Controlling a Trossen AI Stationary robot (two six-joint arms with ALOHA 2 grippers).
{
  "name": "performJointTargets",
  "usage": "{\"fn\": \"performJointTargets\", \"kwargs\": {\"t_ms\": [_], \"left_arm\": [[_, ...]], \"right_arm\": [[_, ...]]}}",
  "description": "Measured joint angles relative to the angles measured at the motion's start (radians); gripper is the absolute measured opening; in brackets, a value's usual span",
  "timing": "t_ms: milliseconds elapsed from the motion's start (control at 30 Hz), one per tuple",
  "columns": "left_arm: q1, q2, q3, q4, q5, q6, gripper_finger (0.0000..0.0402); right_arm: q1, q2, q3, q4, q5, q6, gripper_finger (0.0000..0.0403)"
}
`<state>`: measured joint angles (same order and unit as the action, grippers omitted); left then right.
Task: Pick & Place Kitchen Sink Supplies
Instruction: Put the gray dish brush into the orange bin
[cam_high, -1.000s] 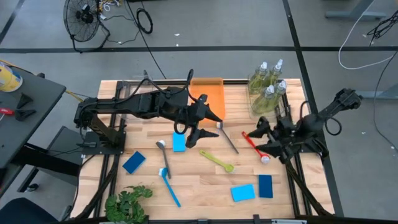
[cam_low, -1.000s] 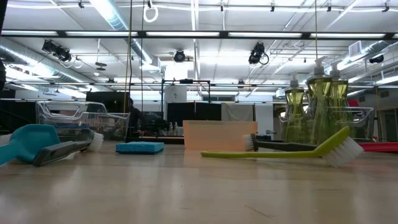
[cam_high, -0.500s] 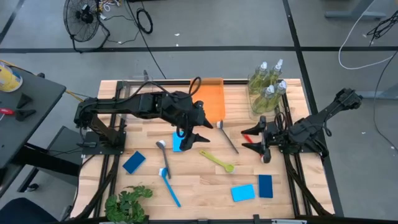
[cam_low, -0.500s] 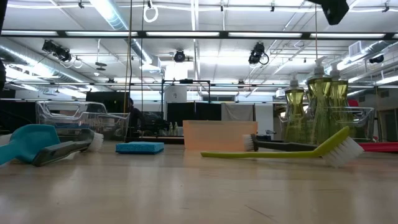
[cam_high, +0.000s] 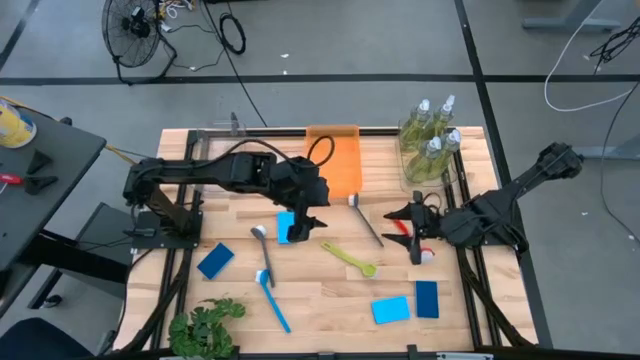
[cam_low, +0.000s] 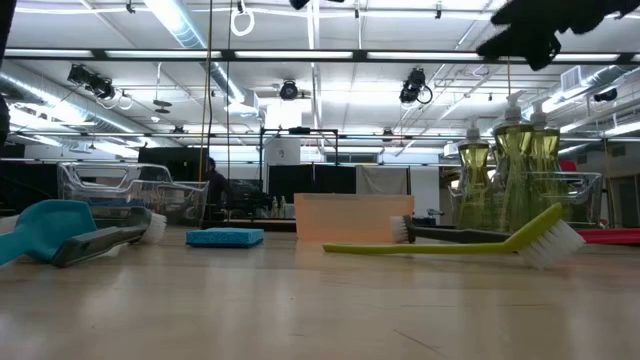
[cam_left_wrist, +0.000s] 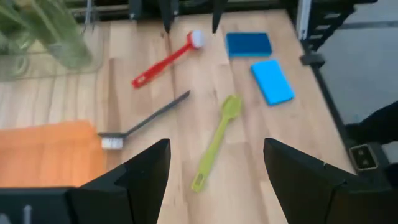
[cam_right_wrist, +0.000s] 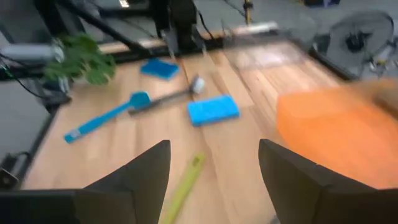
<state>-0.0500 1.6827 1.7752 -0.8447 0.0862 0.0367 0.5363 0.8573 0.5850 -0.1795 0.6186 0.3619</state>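
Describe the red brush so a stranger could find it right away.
Start at the clear bin of pump bottles at the table's far right. Just in front of it, under the right end effector, lies the red brush, the only red thing there.

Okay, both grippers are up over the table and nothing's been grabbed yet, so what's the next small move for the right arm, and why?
Probably lower the right gripper onto the red brush, which lies right beneath it near the table's right edge. Its fingers stand open with nothing between them. The left gripper hangs open over the light-blue sponge, so the brush is the right arm's nearest supply.
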Motion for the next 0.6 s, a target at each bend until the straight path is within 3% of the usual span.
{"fn": "performJointTargets", "kwargs": {"t_ms": [267,600], "left_arm": [[0.003,0.044,0.0,-0.048,-0.068,0.0,0.0264],[0.003,0.09,0.002,-0.08,-0.076,0.002,0.0264]], "right_arm": [[-0.054,0.089,0.0,-0.104,0.044,0.135,0.0244],[-0.095,0.227,0.0,-0.109,-0.055,0.188,0.0248]]}}
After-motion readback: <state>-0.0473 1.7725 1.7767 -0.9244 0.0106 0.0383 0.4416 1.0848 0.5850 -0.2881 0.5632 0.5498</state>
